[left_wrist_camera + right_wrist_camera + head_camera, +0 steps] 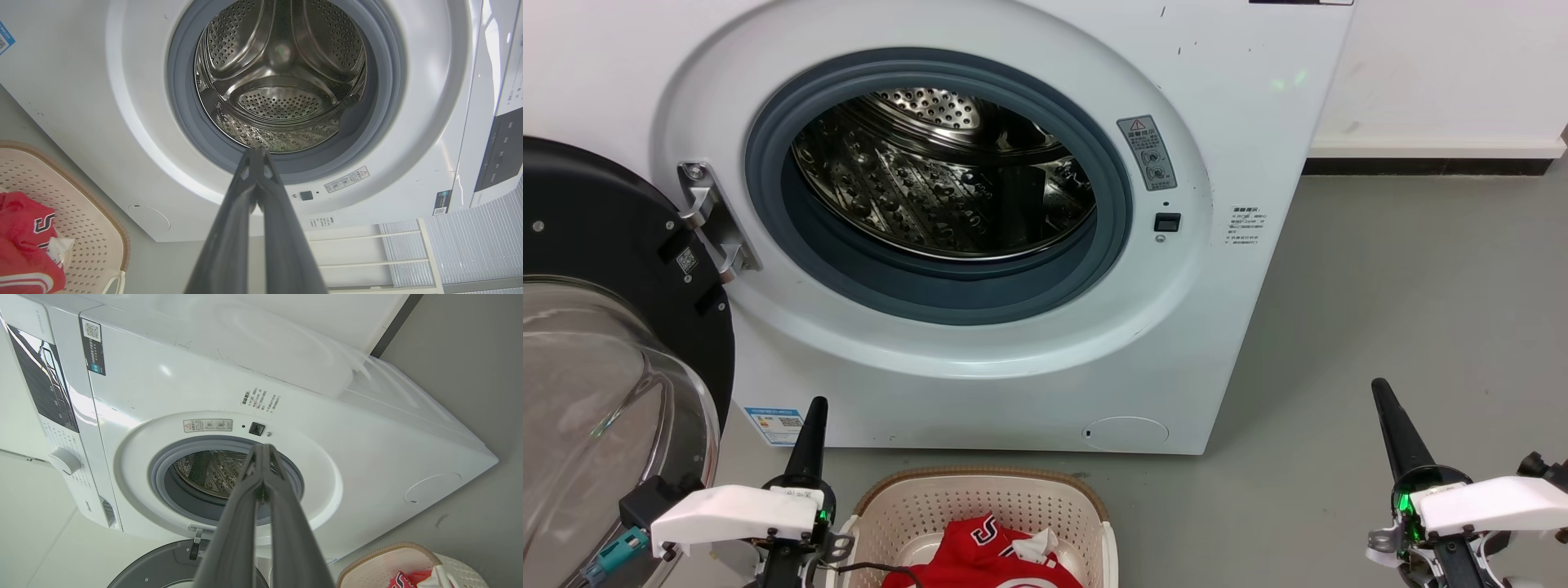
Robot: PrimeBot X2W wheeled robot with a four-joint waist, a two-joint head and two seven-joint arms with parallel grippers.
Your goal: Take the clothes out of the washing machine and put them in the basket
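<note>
The white washing machine [1241, 122] stands with its black-framed glass door [596, 351] swung open to the left. Its steel drum [947, 180] shows bare metal. On the floor before it sits the cream basket [980, 498], and red clothes [988, 555] with white lettering lie inside it. My left gripper [817, 406] is shut and holds nothing, just left of the basket. My right gripper [1379, 387] is shut and holds nothing, over the floor to the right. In the left wrist view the left gripper [257, 153] points at the drum [282, 73], with the clothes [24, 241] low on the left.
Grey floor [1405, 310] stretches to the right of the machine up to a white wall with a dark skirting [1429, 166]. The open door takes up the left side. The right wrist view shows the machine's control panel [45, 379] and dial.
</note>
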